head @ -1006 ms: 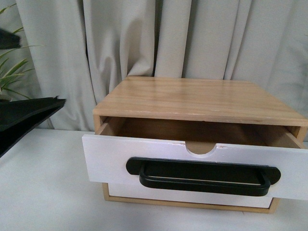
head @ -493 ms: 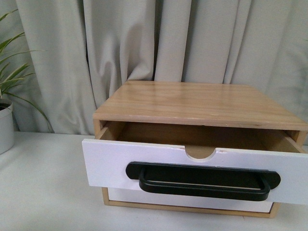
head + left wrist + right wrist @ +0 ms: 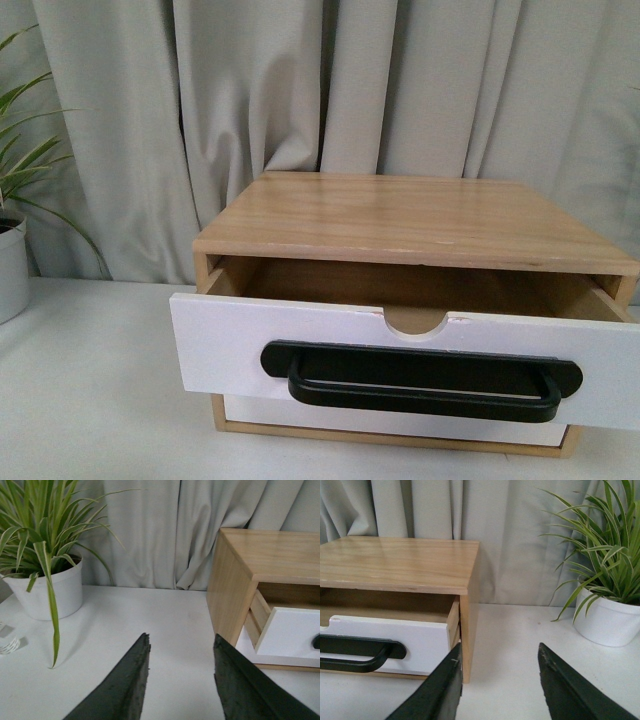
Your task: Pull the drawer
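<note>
I'm seeing the drawer (image 3: 400, 350) sitting partly out of the cabinet (image 3: 410, 215); both grippers, left (image 3: 181, 652) and right (image 3: 499, 661), are hovering with fingers apart, gripping nothing

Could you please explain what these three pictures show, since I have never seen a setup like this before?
This is a robot with two arms, each ending in a two-fingered gripper. One picture comes from a camera on its body, looking forward; the other two come from cameras on its wrists.

The front view shows a small wooden cabinet on a white table, in front of a grey curtain. The drawer, white-fronted with a black bar handle, is pulled partly out.

In the left wrist view the two dark wedges are the left gripper, open and holding nothing, beside a potted plant. The right wrist view shows the right gripper, also open and empty, near a second potted plant. Neither gripper touches the drawer.
</note>
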{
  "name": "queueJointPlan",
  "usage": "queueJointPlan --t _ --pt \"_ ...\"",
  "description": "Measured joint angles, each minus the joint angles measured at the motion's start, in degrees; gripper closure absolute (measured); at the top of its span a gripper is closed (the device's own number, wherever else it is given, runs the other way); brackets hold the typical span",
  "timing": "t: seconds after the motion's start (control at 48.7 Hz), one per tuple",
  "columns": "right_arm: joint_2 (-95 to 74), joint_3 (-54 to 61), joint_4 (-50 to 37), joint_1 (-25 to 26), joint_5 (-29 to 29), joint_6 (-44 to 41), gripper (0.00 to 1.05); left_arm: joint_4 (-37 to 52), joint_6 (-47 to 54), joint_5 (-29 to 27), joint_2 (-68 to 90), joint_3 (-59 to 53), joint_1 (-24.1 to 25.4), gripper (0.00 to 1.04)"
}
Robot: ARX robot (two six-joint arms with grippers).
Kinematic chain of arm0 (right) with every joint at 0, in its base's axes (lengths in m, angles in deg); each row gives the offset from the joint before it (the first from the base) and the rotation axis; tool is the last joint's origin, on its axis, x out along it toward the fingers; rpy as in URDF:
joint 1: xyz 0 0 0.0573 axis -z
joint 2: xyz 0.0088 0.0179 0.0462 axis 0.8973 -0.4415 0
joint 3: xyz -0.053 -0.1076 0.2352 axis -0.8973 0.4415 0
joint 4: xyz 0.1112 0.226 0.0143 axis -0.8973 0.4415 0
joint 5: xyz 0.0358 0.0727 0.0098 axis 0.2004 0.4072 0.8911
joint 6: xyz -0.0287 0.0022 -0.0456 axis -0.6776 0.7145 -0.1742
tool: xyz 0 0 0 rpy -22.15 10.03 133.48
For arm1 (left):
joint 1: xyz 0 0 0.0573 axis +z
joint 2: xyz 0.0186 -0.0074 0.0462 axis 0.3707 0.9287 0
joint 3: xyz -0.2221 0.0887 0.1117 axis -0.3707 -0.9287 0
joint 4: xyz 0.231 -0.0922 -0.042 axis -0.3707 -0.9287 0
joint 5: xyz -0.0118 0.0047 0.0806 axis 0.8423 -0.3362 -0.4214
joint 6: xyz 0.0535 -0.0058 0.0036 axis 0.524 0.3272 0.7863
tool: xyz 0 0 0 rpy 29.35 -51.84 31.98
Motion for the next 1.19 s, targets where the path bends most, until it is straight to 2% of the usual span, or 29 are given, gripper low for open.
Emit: queueJointPlan --t 0.205,0.246,0.267,0.328,0.78,0.924,1.19 --pt "2.3 1.7 0.6 0.0 -0.1 1.1 0.93 -1.4 -0.2 -0.3 -3.5 -1.9 0.0 0.99" --pt "3.6 1.9 1.6 0.0 -0.1 1.1 1.02 -1.9 -0.4 -0.3 -4.4 -2.4 0.0 1.01" --pt "5.5 1.9 4.3 0.0 -0.1 1.1 1.03 -2.2 -0.5 -0.3 -4.9 -2.6 0.0 1.01" --pt "9.6 2.9 8.1 0.0 -0.1 1.2 1.04 -2.8 -0.5 -0.3 -6.1 -3.1 0.0 1.01" --pt "13.8 5.7 8.2 0.0 -0.1 1.4 1.04 -6.1 -0.5 -0.3 -13.1 -6.0 0.0 1.01" --pt "13.8 5.7 8.2 0.0 -0.1 1.4 1.04 -15.5 -0.5 -0.3 -20.5 -6.0 0.0 1.01" --pt "13.8 5.7 8.2 0.0 -0.1 1.4 1.04 -16.6 -0.6 -0.3 -23.1 -6.0 -0.1 1.01"
